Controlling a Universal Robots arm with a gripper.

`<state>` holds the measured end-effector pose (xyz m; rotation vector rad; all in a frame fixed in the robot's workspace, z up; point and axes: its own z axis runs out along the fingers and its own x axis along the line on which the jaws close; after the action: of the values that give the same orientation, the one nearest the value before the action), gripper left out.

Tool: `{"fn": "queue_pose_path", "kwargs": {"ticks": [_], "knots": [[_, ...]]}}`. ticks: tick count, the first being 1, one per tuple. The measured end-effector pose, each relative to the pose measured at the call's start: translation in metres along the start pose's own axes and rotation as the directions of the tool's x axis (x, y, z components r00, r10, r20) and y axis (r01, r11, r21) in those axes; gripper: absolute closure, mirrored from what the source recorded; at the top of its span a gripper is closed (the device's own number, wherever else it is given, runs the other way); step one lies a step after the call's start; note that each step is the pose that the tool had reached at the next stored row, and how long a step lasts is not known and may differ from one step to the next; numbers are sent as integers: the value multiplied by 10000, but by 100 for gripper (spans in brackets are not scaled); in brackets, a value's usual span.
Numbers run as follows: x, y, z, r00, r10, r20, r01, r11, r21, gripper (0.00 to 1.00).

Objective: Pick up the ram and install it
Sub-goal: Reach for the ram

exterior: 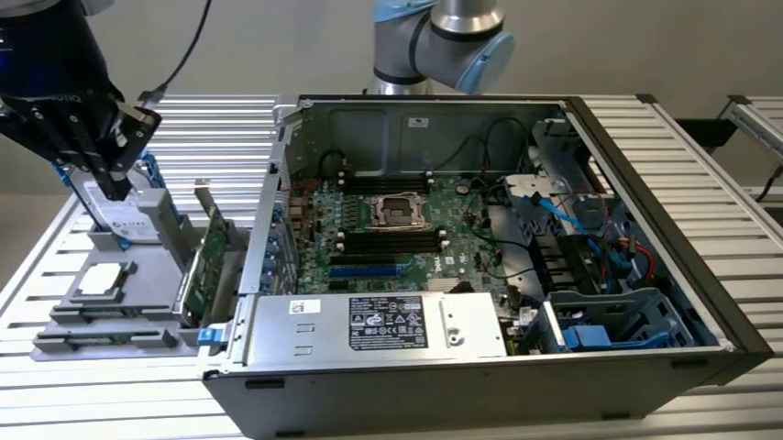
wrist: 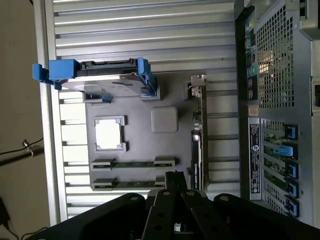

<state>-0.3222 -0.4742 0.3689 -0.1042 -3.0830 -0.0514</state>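
Gripper (exterior: 112, 186) shut, empty, hovering over gray tray (exterior: 157, 286) at exterior view's left. Ram (wrist: 132, 163) seems to stand on edge in a tray slot, apart from gripper, outside PC case (exterior: 490, 403).

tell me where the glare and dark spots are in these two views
Wrist view: glare streaks the slatted table, the square chip in the grey tray is washed out white, and the fingers are a dark silhouette. Exterior view: glare on the slatted table and the white chip at left, no hard shadows, only mild shade inside the computer case.
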Motion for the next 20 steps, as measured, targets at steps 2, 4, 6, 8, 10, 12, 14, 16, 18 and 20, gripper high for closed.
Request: {"fn": "queue_pose_path", "kwargs": {"ticks": [2, 4, 6, 8, 10, 12, 14, 16, 18, 20], "knots": [[21, -24, 7, 10000, -6, -15, 6, 10000, 1, 89], [36, -52, 14, 10000, -18, -27, 18, 10000, 3, 89], [52, -83, 23, 10000, -29, -34, 29, 10000, 4, 89], [69, -116, 33, 10000, -40, -37, 40, 10000, 4, 89], [86, -149, 43, 10000, -50, -40, 50, 10000, 5, 89], [106, -177, 56, 10000, -57, -43, 57, 10000, 6, 89], [123, -198, 75, 10000, -71, -52, 71, 10000, 7, 89], [138, -216, 100, 9999, -87, -69, 88, 10000, 9, 89], [154, -233, 125, 9999, -104, -89, 104, 9999, 11, 89], [169, -248, 149, 9999, -119, -111, 119, 9999, 13, 89]]}}
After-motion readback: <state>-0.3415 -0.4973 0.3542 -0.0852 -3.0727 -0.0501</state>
